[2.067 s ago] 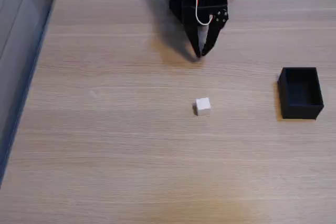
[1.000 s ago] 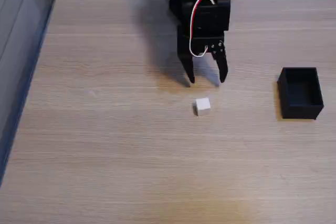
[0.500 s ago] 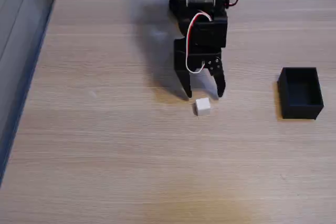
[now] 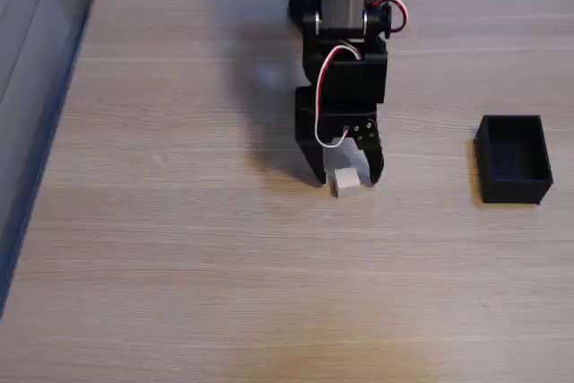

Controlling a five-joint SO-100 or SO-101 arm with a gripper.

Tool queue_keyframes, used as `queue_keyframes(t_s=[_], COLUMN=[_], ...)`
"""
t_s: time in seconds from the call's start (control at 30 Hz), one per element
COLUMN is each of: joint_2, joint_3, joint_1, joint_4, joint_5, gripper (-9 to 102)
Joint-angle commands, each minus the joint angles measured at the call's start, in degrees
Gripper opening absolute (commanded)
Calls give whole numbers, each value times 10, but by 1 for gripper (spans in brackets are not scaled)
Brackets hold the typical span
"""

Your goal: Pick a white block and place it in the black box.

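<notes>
We are at the grasp step. In the fixed view our end effector (image 4: 346, 177) hangs low over the desk (image 4: 179, 248) with its two black fingers spread wide, one on each side of the white block (image 4: 346, 183); nothing is gripped yet, and we cannot tell whether either finger touches the cube. We judge that the next move calls for settling the fingers fully to cube height, then closing evenly so the block does not skid or twist out, before lifting and carrying it to the right of the view. The block is a small plain white cube, sitting flat on the pale wood grain, narrower than the gap between the fingers. The black box (image 4: 513, 158), matte, thin-walled and lidless, stands well apart at the right, empty.
</notes>
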Motion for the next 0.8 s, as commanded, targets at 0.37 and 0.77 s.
queue_keyframes(t_s=[0.37, 0.77], joint_2=[-22, 47], joint_3=[-46, -45], joint_1=[2, -18], joint_4=[20, 44], joint_5=[-6, -18], gripper=[8, 0])
